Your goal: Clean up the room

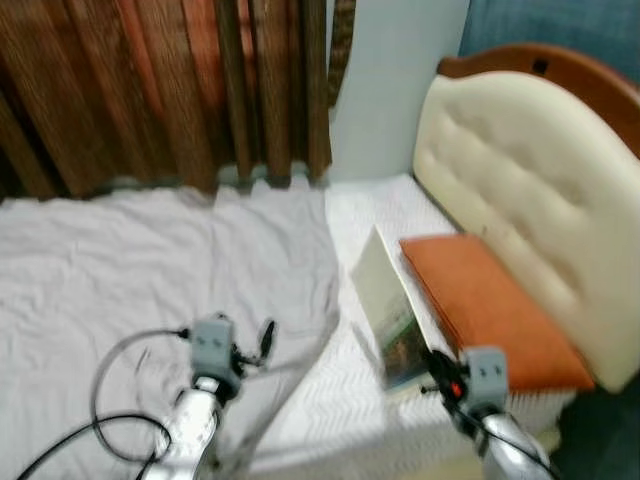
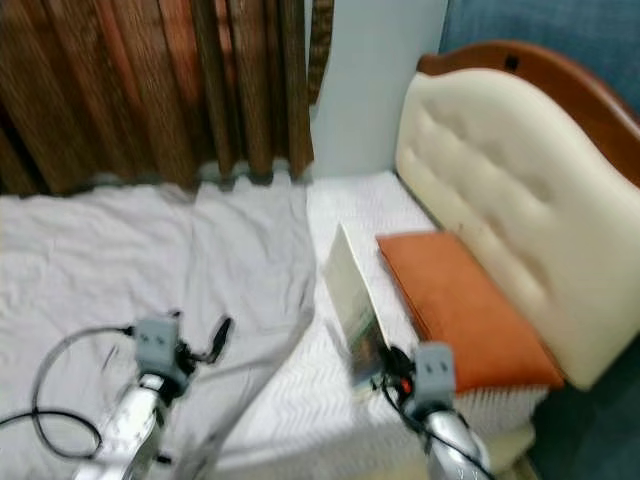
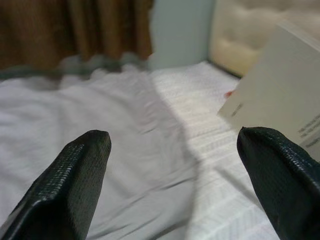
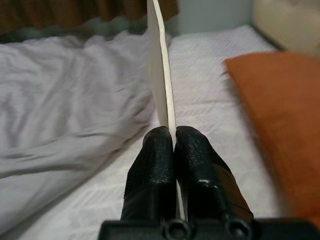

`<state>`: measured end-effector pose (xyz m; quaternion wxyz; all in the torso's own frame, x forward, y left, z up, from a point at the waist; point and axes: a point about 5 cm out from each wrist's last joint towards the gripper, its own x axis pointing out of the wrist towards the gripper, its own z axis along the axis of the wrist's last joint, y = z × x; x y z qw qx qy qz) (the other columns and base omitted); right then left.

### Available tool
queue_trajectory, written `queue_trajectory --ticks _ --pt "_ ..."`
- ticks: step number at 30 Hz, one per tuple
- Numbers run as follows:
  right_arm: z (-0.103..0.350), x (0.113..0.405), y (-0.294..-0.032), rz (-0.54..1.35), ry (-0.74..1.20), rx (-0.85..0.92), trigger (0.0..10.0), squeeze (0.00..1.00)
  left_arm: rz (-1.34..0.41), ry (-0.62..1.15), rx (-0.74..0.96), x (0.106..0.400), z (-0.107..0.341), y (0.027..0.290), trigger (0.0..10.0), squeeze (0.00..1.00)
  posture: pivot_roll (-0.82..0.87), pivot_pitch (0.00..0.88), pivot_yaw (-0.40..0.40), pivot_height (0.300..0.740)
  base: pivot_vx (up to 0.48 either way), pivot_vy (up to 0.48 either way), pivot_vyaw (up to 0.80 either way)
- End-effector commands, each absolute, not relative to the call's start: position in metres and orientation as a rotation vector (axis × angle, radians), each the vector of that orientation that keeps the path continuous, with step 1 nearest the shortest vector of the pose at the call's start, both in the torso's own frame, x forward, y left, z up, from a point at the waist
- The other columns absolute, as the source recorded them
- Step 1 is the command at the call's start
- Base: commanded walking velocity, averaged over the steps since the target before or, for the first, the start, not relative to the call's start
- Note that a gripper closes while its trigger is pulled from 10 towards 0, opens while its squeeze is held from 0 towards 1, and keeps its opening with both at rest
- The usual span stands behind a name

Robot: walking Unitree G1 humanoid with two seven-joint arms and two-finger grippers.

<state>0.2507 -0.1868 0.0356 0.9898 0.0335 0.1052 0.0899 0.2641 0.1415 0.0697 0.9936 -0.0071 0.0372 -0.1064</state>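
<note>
Item: thin book (image 4: 161,75), pinched on edge in our right tool (image 4: 174,145), long axis running straight ahead toward the curtain (image 1: 180,90), beside the orange pillow (image 1: 485,305); left tool (image 3: 172,165) gapes empty.

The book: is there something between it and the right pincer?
No. The right pincer is shut directly on the lower edge of the book, held on edge over the bed beside the orange pillow. Nothing visible lies between them.
</note>
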Motion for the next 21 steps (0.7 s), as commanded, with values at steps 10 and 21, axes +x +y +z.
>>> queue_trajectory --ticks 10,21 --pt "0.06 0.283 -0.158 0.296 0.126 0.121 0.0 0.0 -0.188 0.058 0.034 0.265 0.077 0.156 10.0 0.0 0.01 0.0 0.004 0.74 0.323 -0.352 0.0" --pt "0.073 0.325 -0.113 0.318 0.183 0.44 0.0 0.0 -0.204 0.041 0.09 0.249 0.093 0.166 10.0 0.0 0.11 0.148 0.053 0.74 0.059 -0.064 0.0"
